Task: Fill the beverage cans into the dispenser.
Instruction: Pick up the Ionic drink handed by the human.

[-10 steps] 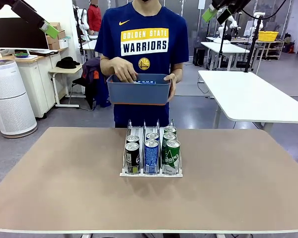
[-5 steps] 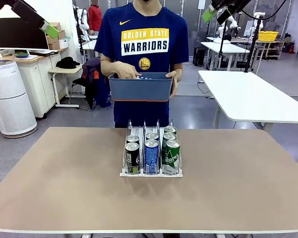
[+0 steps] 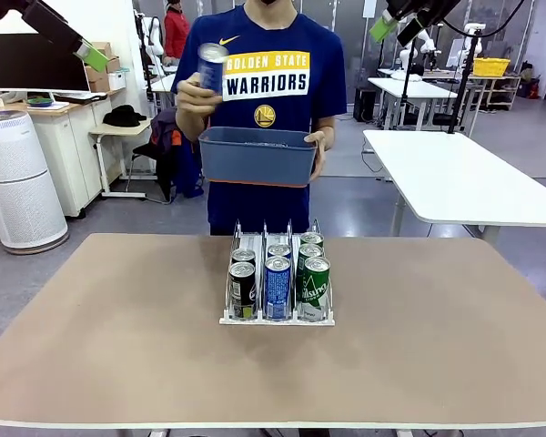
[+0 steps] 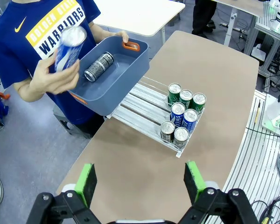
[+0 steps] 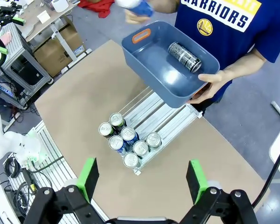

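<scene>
Hanging wide open, gripping nothing: L gripper (image 4: 140, 179), R gripper (image 5: 142, 179). Standing well below both, mid-table: dispenser (image 3: 278, 320) w/ seven beverage cans (image 3: 278, 273) at robot-side end. Holding up blue can (image 3: 211, 66) over tub (image 3: 255, 157) w/ person's hand (image 3: 194, 98).

- beverage cans (image 3: 277, 284) in the dispenser (image 3: 232, 319): glossy printed metal, bare silvery tops
- dispenser: white plastic base, thin clear dividers
- tub (image 3: 255, 159): smooth matt blue-grey plastic
- worktop (image 3: 100, 346): smooth, matt, tan
</scene>
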`<state>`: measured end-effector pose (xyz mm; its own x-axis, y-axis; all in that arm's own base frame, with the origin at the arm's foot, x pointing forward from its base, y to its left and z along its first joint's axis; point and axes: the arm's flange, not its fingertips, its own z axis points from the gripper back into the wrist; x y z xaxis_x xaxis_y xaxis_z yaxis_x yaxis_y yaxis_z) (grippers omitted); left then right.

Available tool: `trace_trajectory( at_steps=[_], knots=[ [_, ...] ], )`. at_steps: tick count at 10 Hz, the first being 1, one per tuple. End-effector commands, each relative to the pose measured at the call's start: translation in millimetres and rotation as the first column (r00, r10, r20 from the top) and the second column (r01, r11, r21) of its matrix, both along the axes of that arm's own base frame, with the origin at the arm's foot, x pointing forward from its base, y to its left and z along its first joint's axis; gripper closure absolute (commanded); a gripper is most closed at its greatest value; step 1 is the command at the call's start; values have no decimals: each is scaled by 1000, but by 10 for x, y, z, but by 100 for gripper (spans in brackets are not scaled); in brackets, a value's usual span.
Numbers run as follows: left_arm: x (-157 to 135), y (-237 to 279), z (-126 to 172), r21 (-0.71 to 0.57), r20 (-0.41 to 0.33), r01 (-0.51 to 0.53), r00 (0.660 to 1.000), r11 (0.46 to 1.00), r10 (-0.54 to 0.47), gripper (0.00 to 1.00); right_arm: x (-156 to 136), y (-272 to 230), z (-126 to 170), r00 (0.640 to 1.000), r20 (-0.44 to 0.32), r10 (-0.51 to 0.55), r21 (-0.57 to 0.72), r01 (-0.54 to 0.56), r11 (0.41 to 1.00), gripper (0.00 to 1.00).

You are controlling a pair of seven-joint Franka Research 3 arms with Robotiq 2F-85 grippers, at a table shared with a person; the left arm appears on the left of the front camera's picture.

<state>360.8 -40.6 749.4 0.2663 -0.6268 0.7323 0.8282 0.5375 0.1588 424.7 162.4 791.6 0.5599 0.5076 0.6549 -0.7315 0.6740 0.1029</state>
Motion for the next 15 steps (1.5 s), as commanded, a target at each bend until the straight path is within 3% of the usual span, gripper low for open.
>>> trace_trajectory(
  at_steps=[1,15],
  knots=[
    [-3,10,-14,0,-2,0,1000,1000,0,0,-2,-1,-3,1000,-5,-5,-1,5,1000,0],
    [-3,10,-14,0,-2,0,1000,1000,0,0,-2,-1,-3,1000,-5,-5,-1,5,1000,0]
  ],
)
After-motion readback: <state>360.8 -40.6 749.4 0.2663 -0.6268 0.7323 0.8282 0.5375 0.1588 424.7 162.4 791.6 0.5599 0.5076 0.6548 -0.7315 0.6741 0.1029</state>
